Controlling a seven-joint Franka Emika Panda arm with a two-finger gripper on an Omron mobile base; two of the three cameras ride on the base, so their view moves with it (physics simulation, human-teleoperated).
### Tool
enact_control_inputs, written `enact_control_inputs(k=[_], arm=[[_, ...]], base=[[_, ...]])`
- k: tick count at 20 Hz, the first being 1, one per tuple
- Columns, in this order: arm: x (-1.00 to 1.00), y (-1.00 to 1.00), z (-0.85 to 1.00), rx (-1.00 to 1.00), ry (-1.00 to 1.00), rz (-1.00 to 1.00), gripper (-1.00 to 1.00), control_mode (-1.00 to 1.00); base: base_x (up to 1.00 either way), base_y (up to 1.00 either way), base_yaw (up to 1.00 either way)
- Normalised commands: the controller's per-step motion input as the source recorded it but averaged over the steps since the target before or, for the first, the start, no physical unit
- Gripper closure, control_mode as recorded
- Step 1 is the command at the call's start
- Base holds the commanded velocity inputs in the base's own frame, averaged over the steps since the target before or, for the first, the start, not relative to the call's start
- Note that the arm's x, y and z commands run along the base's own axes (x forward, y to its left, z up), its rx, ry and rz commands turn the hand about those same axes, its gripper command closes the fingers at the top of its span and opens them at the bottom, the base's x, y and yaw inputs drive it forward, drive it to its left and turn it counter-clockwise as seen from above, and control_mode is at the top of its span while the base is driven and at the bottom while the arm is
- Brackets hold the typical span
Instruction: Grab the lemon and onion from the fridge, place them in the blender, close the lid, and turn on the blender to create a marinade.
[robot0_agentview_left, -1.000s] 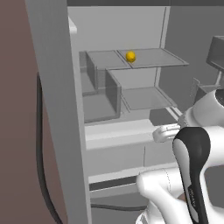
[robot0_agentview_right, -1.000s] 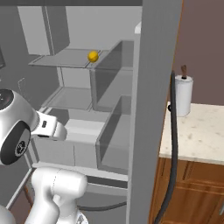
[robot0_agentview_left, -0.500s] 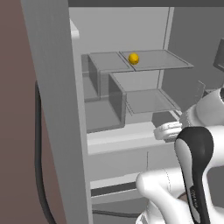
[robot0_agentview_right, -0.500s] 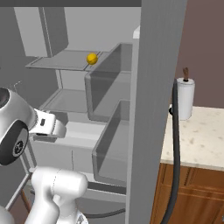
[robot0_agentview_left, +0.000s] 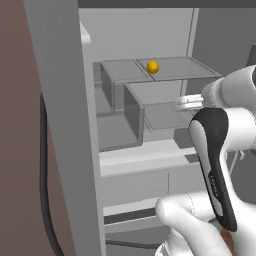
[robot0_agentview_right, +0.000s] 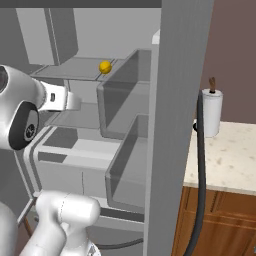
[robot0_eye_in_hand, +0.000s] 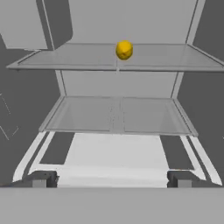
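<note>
The lemon (robot0_agentview_left: 153, 66) (robot0_agentview_right: 105, 67) (robot0_eye_in_hand: 124, 50), a small yellow-orange ball, rests on the upper glass shelf (robot0_eye_in_hand: 78, 59) of the open fridge (robot0_agentview_left: 150, 30). My gripper (robot0_eye_in_hand: 111, 180) (robot0_agentview_left: 181, 103) is inside the fridge opening, below the lemon's shelf and short of it, pointing at the back wall. Its two fingertips (robot0_eye_in_hand: 41, 179) stand wide apart, open, with nothing between them. A second glass shelf (robot0_eye_in_hand: 116, 114) lies below the lemon. The onion, the blender and the lid are out of view.
The thick grey fridge door (robot0_agentview_left: 65, 125) (robot0_agentview_right: 175, 125) stands open beside the arm, with clear door bins (robot0_agentview_right: 125, 100) on its inner side. Beyond the door, a white paper-towel roll (robot0_agentview_right: 211, 112) stands on a speckled counter (robot0_agentview_right: 225, 160) over wooden cabinets.
My hand has risen from the lower shelf level to just under the lemon's shelf. The lemon has not moved.
</note>
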Motion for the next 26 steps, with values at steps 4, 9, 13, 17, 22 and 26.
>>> enact_control_inputs(k=[4, 9, 13, 17, 22, 26], arm=[[0.77, 0.0, 0.34, 0.0, -0.16, -0.08, -1.0, -1.0], [0.83, 0.0, 0.06, 0.0, -0.04, -0.05, -1.0, -1.0], [0.73, 0.0, 0.07, 0.0, 0.0, -0.02, -1.0, -1.0], [0.68, 0.0, 0.22, 0.0, 0.07, 0.0, -1.0, -1.0], [0.62, 0.0, 0.05, 0.0, 0.21, 0.0, -1.0, -1.0], [0.61, 0.0, -0.03, 0.0, 0.2, 0.0, -1.0, -1.0]], base=[[0.0, 0.0, 0.0], [0.0, 0.0, 0.0], [0.0, 0.0, 0.0], [0.0, 0.0, 0.0], [0.0, 0.0, 0.0], [0.0, 0.0, 0.0]])
